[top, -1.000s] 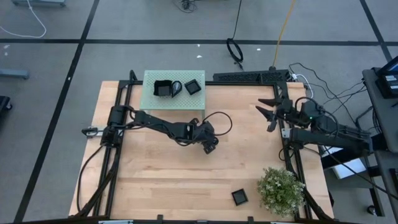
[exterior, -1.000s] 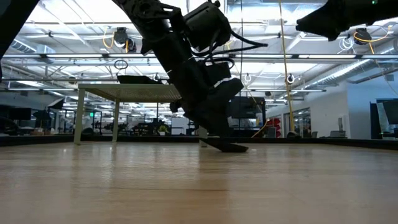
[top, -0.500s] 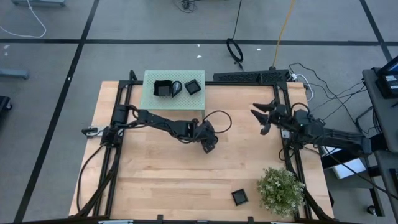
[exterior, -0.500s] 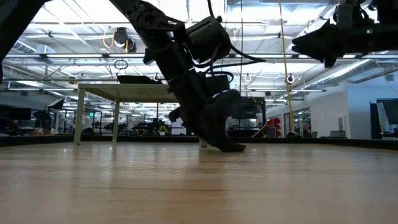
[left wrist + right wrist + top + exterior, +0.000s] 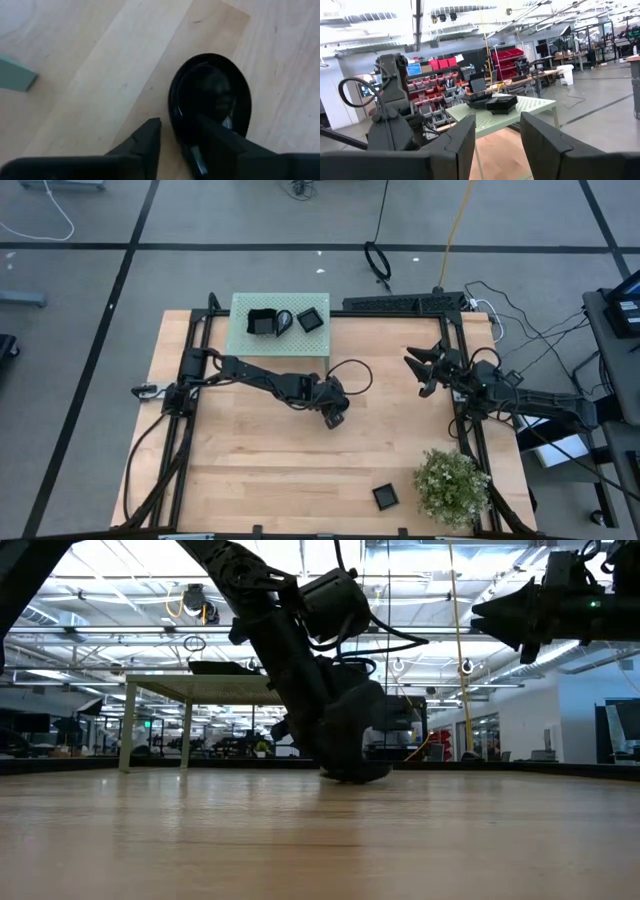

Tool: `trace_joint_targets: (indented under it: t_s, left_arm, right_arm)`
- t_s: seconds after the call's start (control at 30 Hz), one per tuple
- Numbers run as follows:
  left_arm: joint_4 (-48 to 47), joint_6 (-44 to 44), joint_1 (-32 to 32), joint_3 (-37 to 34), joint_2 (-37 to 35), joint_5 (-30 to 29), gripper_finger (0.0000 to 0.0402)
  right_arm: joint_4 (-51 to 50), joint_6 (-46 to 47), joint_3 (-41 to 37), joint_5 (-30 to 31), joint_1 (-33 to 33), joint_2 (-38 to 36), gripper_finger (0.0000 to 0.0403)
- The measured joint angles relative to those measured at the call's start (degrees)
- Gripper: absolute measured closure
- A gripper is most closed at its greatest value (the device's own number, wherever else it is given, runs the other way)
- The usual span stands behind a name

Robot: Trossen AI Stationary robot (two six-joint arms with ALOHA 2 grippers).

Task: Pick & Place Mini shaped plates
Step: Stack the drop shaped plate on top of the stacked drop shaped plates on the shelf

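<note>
A glossy black teardrop plate (image 5: 212, 92) lies on the wooden table near its middle. My left gripper (image 5: 337, 418) is down at the table and closing on this plate's rim; in the low view (image 5: 350, 772) the gripper hides the plate. My right gripper (image 5: 418, 373) is open and empty, held high at the table's right side. A stack of black plates (image 5: 262, 322) and a square plate (image 5: 311, 319) sit on the green platform (image 5: 245, 342) at the far edge. Another square plate (image 5: 385, 497) lies near the front edge. My left gripper is about to grip the teardrop plate by the rim at its nearer, narrower end (image 5: 173, 122). One finger (image 5: 215, 142) is inside the hollow and the other finger (image 5: 145, 142) is outside. The fingers come slanting down from the table's left. The plate appears to lie flat on the table.
A small green potted plant (image 5: 452, 485) stands at the front right, beside the square plate. Black frame rails run along the table's left and right sides. A cable loops off my left arm's wrist (image 5: 352, 372). Bare wood lies across the middle and front left.
My left gripper has come down lower over the teardrop plate, whose edge showed beside the fingers in the low view and is now hidden behind them. My right gripper has moved a little toward the table's left and come down slightly, staying open.
</note>
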Motion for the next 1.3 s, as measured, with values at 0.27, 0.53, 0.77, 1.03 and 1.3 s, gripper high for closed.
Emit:
trace_joint_targets:
  t_s: [0.27, 0.53, 0.77, 1.03, 1.3]
  left_arm:
    - [0.56, -0.69, 0.02, 0.02, -0.15, 0.04, 0.0392]
    - [3.58, 2.09, 0.28, -0.06, -2.13, 1.59, 0.0396]
    - [4.56, 7.60, 2.13, -0.07, -7.94, 2.82, 0.0397]
    - [2.99, -1.78, 7.27, -0.07, -17.94, -2.08, 0.0397]
    - [-1.29, -5.55, 11.40, -0.04, -28.31, -17.43, 0.0386]
  right_arm:
    - [0.13, -0.01, -0.12, 0.00, 0.00, -0.04, 0.0261]
    - [0.09, -0.02, -0.17, -0.10, 0.00, -0.04, 0.0261]
    - [0.05, -0.49, -0.24, -0.21, 0.00, -0.02, 0.0261]
    - [-0.08, -0.65, -0.26, -0.22, 0.00, -0.04, 0.0261]
    - [-0.02, -0.67, -0.26, -0.24, 0.00, 0.11, 0.0261]
